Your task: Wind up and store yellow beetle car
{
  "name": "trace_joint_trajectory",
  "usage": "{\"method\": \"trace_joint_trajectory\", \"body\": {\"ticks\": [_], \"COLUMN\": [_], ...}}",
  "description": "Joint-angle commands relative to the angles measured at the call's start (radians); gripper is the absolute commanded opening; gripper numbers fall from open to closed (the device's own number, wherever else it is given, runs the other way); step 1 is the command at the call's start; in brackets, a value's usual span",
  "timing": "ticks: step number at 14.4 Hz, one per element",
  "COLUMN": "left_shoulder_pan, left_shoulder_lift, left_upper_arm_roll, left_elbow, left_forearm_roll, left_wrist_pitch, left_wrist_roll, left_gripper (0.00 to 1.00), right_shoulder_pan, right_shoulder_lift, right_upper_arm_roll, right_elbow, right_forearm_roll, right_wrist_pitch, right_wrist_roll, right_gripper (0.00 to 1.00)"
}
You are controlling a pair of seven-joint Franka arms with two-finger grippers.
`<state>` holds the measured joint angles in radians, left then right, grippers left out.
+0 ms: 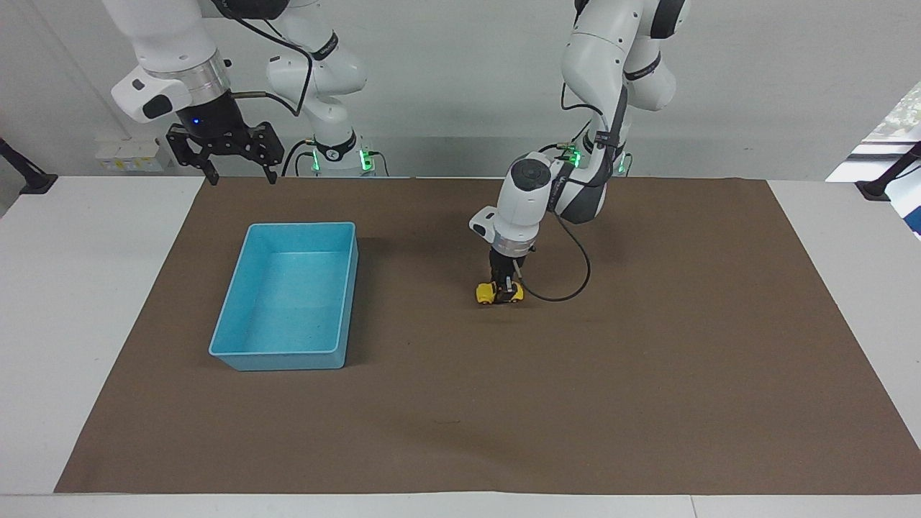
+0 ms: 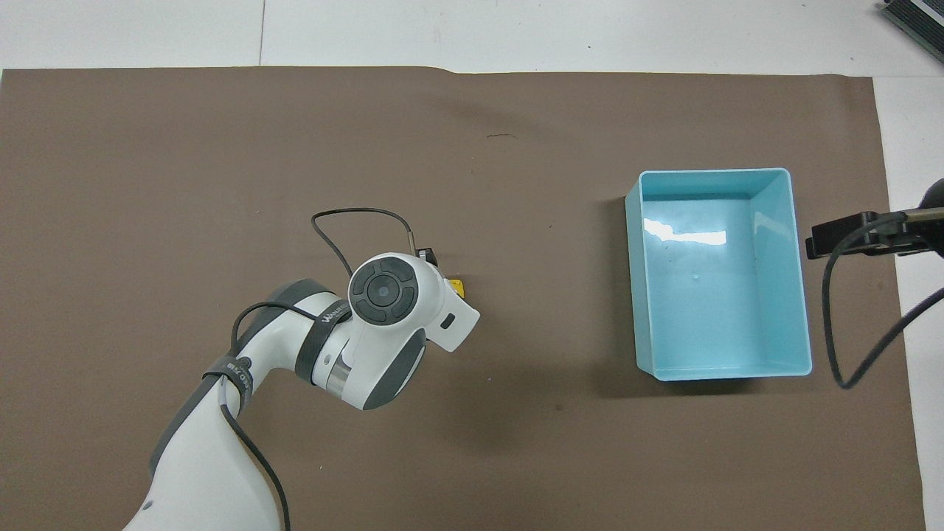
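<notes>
The yellow beetle car (image 1: 487,292) sits on the brown mat near the middle of the table. My left gripper (image 1: 506,291) points straight down and is shut on the car, its fingers clamped across the body. From overhead the left wrist covers nearly all of the car, and only a yellow corner (image 2: 458,287) peeks out. My right gripper (image 1: 224,171) hangs open in the air above the mat's right side edge, close to the blue bin (image 1: 245,302), and holds nothing. The right arm waits.
The empty blue bin (image 2: 778,221) stands on the mat toward the right arm's end of the table. A black cable (image 1: 568,288) loops from the left wrist beside the car. White tabletop (image 1: 86,302) borders the mat.
</notes>
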<state>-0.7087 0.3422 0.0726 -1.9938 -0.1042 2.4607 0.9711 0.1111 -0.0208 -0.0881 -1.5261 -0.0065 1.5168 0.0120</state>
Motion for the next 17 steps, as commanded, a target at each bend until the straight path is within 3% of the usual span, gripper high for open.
{"method": "trace_joint_trajectory", "body": {"ticks": [1,17], "left_shoulder_pan": [0.055,0.27], "left_shoulder_lift": [-0.02,-0.046], "left_upper_arm_roll": [0.003,0.001], "left_elbow": [-0.043,-0.128], "left_forearm_roll": [-0.011,-0.011], "left_wrist_pitch": [-0.008,-0.003], "left_wrist_roll": [0.076,0.359], "left_gripper": [0.0,0.0], "right_shoulder_pan": [-0.011,-0.01], "right_shoulder_lift": [-0.011,-0.033], "right_upper_arm_roll": [-0.002,-0.004], "right_elbow": [-0.002,-0.037], "right_forearm_roll": [0.007,0.008], "right_wrist_pitch": [-0.011,-0.001], "right_wrist_roll": [-0.003,-0.095], "right_gripper": [1.0,1.0]}}
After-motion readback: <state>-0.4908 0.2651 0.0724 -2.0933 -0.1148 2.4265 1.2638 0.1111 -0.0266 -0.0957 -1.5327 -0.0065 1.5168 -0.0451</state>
